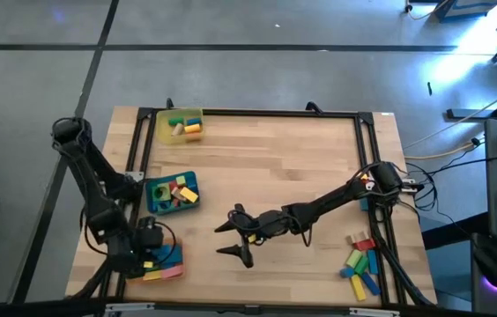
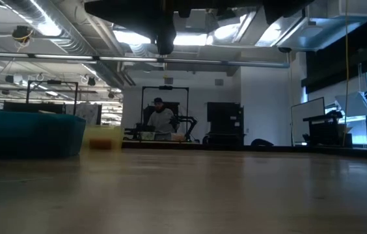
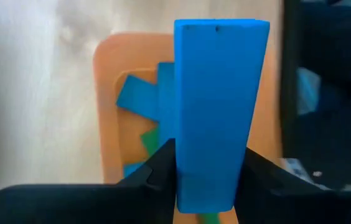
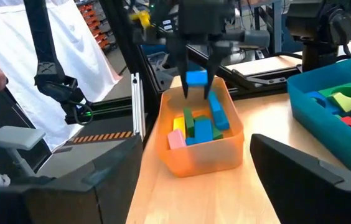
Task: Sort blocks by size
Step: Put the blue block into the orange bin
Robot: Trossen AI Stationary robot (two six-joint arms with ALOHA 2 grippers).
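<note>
The left arm's fingers [image 3: 163, 168] pinch a long blue block [image 3: 216, 112] over the orange tray [image 4: 194, 155], ready to drop it in, while the right arm's fingers [image 1: 247, 258] wait spread over the counter [image 1: 284, 167].

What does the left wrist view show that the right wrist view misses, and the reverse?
Left wrist only: the end effector's fingers pressed against the long blue block's sides, seen close. Right wrist only: the blue rectangular tray of mixed blocks beside the orange one, and the right end effector open. Both: the left end effector holding that block above the orange rectangular tray.
</note>
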